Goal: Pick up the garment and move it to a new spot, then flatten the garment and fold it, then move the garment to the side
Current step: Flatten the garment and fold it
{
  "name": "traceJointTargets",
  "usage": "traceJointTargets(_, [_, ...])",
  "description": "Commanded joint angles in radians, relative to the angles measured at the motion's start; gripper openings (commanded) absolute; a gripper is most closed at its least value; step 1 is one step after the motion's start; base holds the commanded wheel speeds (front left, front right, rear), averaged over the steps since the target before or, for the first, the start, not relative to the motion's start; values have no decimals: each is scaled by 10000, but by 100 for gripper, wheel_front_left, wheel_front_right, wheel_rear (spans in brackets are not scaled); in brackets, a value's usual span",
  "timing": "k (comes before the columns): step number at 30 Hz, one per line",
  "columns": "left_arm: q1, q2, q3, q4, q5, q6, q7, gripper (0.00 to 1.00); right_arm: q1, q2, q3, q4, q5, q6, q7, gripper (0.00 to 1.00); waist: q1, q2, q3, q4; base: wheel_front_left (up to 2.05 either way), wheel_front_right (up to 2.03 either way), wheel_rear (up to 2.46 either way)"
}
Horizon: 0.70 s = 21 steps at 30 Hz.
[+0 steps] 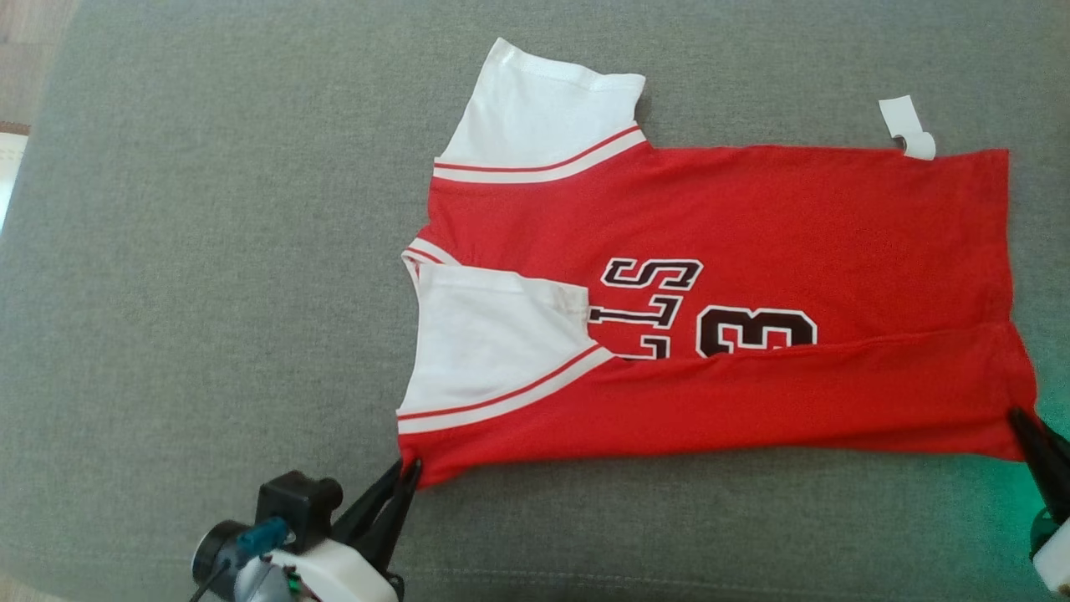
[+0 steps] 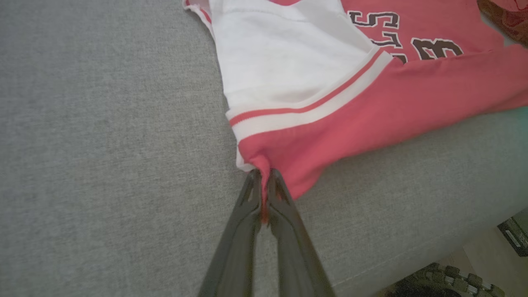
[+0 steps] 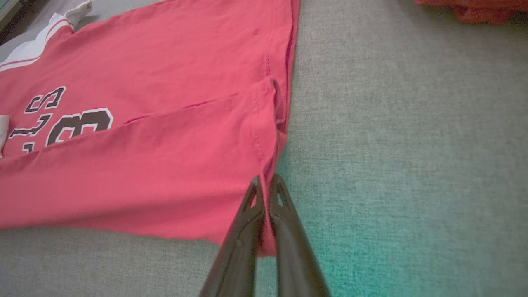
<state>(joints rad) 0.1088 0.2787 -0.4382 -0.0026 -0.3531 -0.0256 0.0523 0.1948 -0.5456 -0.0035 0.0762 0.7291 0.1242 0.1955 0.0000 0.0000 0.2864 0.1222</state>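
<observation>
While my left gripper (image 1: 410, 472) (7 o'clock) and right gripper (image 1: 1018, 416) (4 o'clock) clamp closed on the shirt (image 1: 752, 217) corners, uneven pulling may slip a corner free.

We find the black-and-white lettering (image 1: 752, 330) on the red and white cloth jersey (image 1: 752, 209) partly covered by its folded-over lower strip (image 1: 752, 401) and white sleeve (image 1: 493, 343). At four o'clock in the head view, the edge cuts off the right gripper (image 1: 1018, 416). At one o'clock in the right wrist view, a crumpled red cloth (image 3: 474, 10) runs past the top edge; we cannot identify it.
</observation>
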Motion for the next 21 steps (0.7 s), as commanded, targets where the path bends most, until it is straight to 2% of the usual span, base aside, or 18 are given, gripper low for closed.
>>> traceJointTargets(1, [-157,146,359,-323,122,104,-38,4,25,-343,-85,-322,-85,65,-9,63,0,0,32,1,0,0,0])
traceJointTargets(2, [-173,128,368,-308,117,142,-36,31,31,-316,-137,-339,-102,65,-19,100,0,0,42,-3,0,0,0])
traceJointTargets(3, [-200,116,378,-307,137,189,-44,100,31,-272,-214,-358,-121,65,-43,100,0,0,46,-7,0,0,0])
traceJointTargets(8, [-257,174,385,-641,121,280,169,100,104,-96,-555,-654,-280,65,-162,100,0,0,-51,-26,0,0,0])
traceJointTargets(14, [-531,406,777,-2185,96,551,478,100,100,205,-804,-1309,-679,65,-480,100,0,0,-322,-205,0,0,0])
traceJointTargets(17, [-888,448,1040,-2593,-81,563,589,100,12,377,-714,-1533,-775,65,-569,100,0,0,-350,-307,0,0,0])
traceJointTargets(21, [-2147,910,1517,-2879,-196,340,1140,100,-412,707,-359,-1790,-951,65,-709,100,0,0,-164,-669,0,0,0])
